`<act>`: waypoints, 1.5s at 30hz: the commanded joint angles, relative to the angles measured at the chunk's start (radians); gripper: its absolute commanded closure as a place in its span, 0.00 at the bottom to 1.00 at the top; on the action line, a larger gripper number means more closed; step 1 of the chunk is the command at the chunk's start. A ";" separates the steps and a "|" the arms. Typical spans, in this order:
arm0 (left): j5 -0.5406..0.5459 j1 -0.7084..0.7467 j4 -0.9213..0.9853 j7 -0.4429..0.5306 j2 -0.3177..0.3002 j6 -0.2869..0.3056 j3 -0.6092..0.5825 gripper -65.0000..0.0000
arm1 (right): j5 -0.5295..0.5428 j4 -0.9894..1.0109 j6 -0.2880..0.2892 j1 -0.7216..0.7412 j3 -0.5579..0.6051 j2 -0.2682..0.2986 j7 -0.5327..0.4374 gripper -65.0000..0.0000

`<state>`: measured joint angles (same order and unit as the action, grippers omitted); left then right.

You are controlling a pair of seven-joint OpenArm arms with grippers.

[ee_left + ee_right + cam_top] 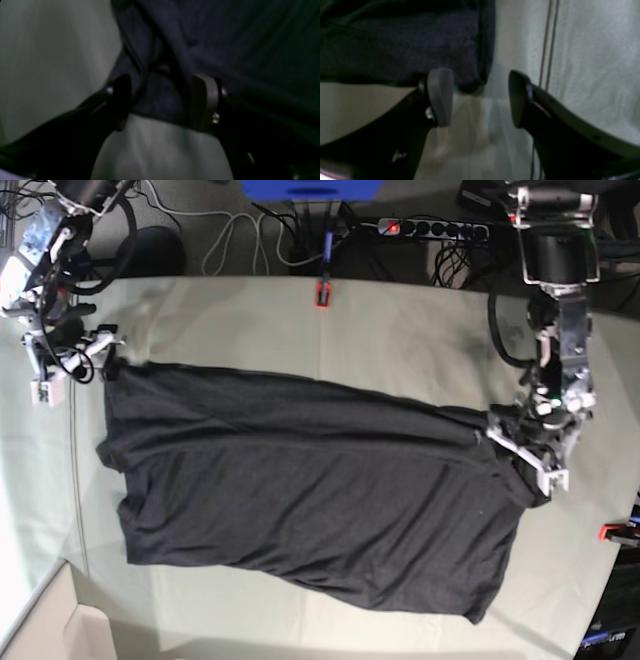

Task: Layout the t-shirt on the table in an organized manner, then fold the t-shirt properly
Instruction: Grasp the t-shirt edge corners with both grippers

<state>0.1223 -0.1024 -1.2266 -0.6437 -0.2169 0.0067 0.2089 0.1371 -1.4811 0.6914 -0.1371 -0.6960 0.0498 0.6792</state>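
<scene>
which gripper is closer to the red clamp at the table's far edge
Right. The right gripper sits left of the red clamp; the left gripper is farther, down by the shirt's other end.

A robotics lab: along the top of the base view, a power strip (pixel 430 227) and tangled cables (pixel 250 235) lie behind the clamped, cloth-covered table (pixel 400 320).

Both wrist views are blurred and dim. The t-shirt (pixel 310 490) runs off the top and right edges of the left wrist view, its print nowhere visible. From the base view, the left gripper (pixel 525 445) jaws are visible over the shirt's edge. The tabletop (pixel 400 330) is cut off at the left and bottom edges.
</scene>
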 commanded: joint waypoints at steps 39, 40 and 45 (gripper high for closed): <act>-0.019 -0.029 0.038 0.055 -0.071 -0.003 0.008 0.44 | 0.014 -0.014 0.007 0.014 0.002 -0.005 -0.019 0.45; -0.019 -0.030 0.054 0.055 -0.071 -0.003 0.008 0.44 | 0.014 -0.014 0.007 0.014 0.002 -0.006 -0.019 0.45; -0.019 -0.032 0.090 0.057 -0.071 -0.003 0.008 0.45 | 0.014 -0.014 0.007 0.014 0.002 -0.006 -0.019 0.45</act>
<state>0.1055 -0.1116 -1.1183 -0.6079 -0.2741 0.0071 0.2138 0.1371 -1.4803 0.6918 -0.1310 -0.6918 0.0330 0.6800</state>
